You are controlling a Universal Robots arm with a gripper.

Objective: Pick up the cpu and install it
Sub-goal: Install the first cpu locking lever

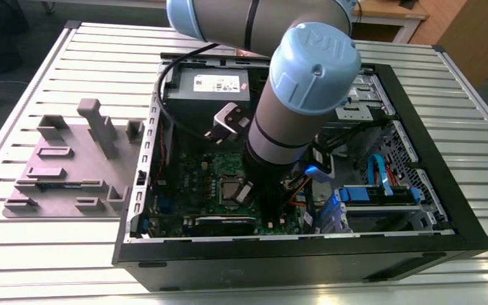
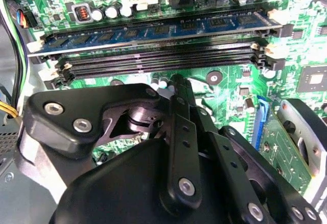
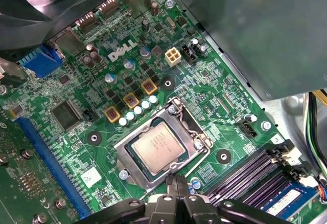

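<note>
Closest to the first wrist view's camera, the black linkage gripper [image 3: 176, 183] has its fingertips pressed together, holding nothing, just above the edge of the hinged metal socket frame [image 3: 196, 132]. Inside that frame lies the small square cpu with a pale silvery top [image 3: 156, 147], flat in the socket on the green circuit board [image 3: 204, 96]. Beside the socket run dark memory slots [image 3: 250, 175], one of them carrying a blue memory stick [image 3: 286, 201]. In the exterior view, the grey and pale blue arm [image 1: 299, 108] reaches down into the open black computer case [image 1: 447, 190] standing on a slatted metal bench [image 1: 49, 254], with a grey plastic fixture tray [image 1: 66, 165] on the exterior view's left.
</note>
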